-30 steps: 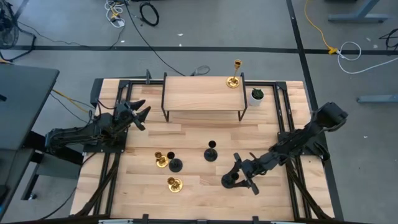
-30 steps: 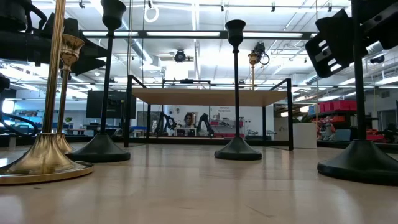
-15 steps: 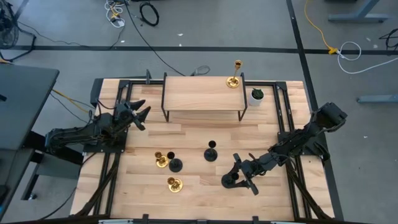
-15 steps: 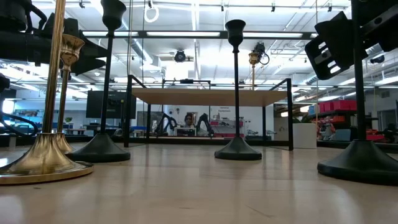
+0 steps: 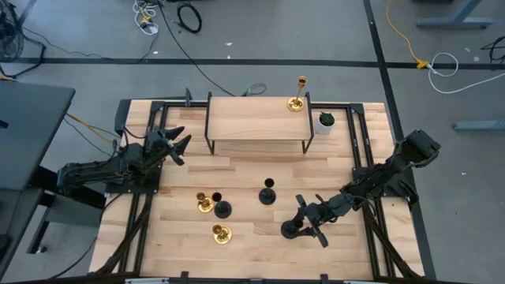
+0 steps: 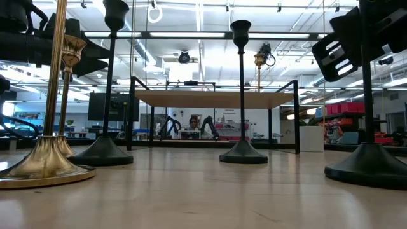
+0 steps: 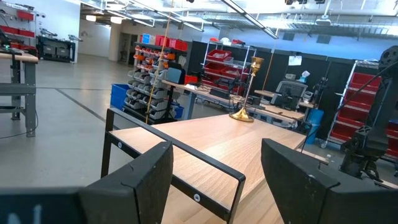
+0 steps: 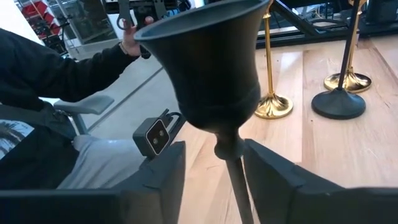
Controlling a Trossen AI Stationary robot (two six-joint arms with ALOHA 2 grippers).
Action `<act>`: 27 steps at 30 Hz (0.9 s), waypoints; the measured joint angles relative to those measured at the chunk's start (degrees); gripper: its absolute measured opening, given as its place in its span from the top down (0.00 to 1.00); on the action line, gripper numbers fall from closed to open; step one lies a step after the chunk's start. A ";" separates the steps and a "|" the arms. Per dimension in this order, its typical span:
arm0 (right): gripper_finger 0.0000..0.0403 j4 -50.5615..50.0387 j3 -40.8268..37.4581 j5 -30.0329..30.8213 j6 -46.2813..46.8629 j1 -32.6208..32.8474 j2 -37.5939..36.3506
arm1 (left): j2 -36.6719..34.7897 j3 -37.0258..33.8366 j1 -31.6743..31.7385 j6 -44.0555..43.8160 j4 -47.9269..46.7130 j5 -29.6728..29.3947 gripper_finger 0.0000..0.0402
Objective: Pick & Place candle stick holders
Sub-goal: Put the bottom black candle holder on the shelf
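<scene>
Comparing with a second ago, we see only our right gripper's fingers have moved, closing together. Our right gripper (image 5: pixel 306 226) fingers (image 8: pixel 283 186) straddle the black holder's (image 5: pixel 291 229) stem, unclosed; left gripper (image 5: pixel 175 146) waits, open and empty.

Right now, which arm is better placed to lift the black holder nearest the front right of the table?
The right. Its gripper has a finger either side of that black holder, stem between them in the right wrist view. The left gripper waits far off, beside the shelf.
</scene>
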 joint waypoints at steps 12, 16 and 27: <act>0.92 -0.05 0.00 -0.06 -0.64 -0.02 -0.02 | -0.01 0.00 0.02 0.00 0.00 0.02 0.39; 0.98 -0.11 0.11 -0.01 -0.61 -0.02 -0.11 | 0.01 0.00 0.00 0.00 -0.01 -0.01 0.39; 0.99 -0.46 0.11 -0.64 -0.57 -0.35 -0.13 | 0.01 0.00 0.00 0.00 -0.02 0.02 0.39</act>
